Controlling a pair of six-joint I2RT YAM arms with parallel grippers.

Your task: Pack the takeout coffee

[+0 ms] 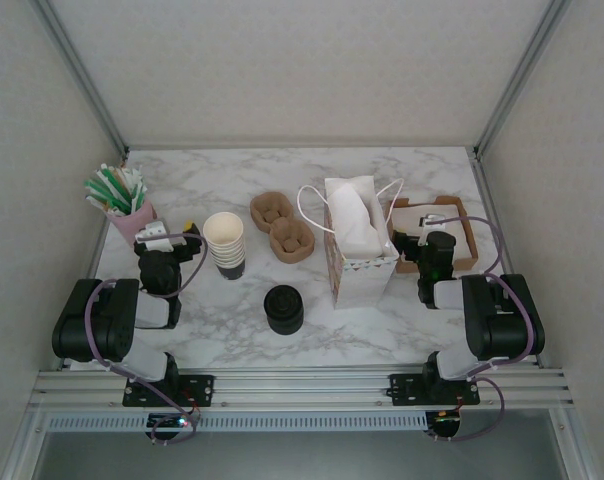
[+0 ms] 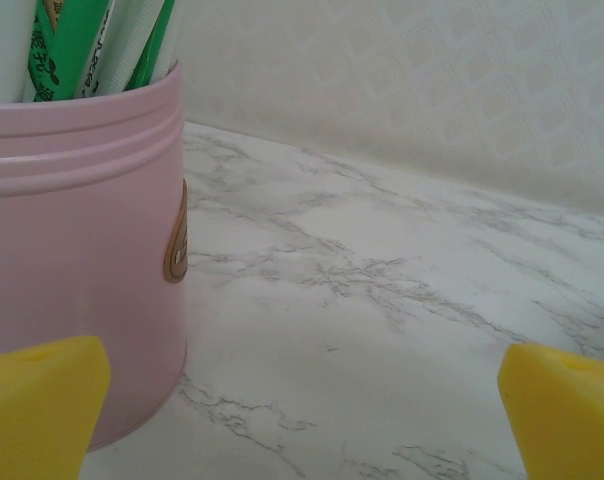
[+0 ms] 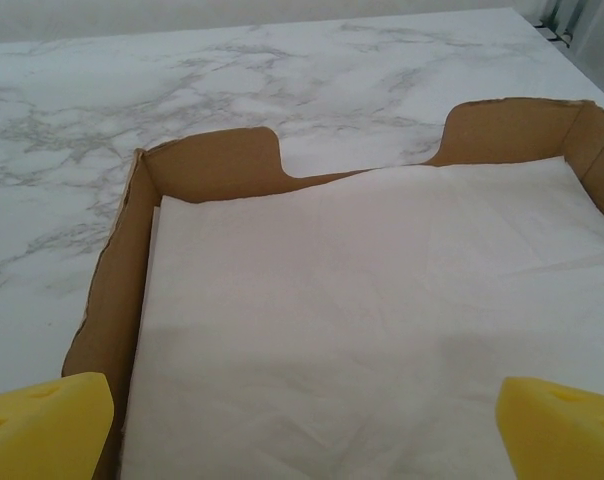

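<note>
Nearest the arm bases, a stack of black cup (image 1: 283,308) lids stands alone on the marble table (image 1: 212,320), between the two arms and apart from everything else. The left gripper (image 2: 302,420) has its jaws spread as wide as they go and holds nothing; the pink tub (image 2: 82,250) of straws (image 2: 62,45) is just beside one fingertip. The right gripper (image 3: 302,430) is equally wide and empty, poised over the white napkin (image 3: 362,330) in the cardboard tray (image 3: 212,165). Farther back stand the cream cups (image 1: 225,240) and the paper bag (image 1: 360,250).

The likely trouble is collision. A left arm swinging toward the lids could clip the tub or topple the cream cups, which lie between it and the lids. Too hard a squeeze could buckle a cup's paper wall or bend a lid. The bag is soft and already stuffed with white paper, so it might tip when loaded.

The stack looks short and dark, upright, made up of round black lids. Whether the top lid is fully seated cannot be told.
</note>
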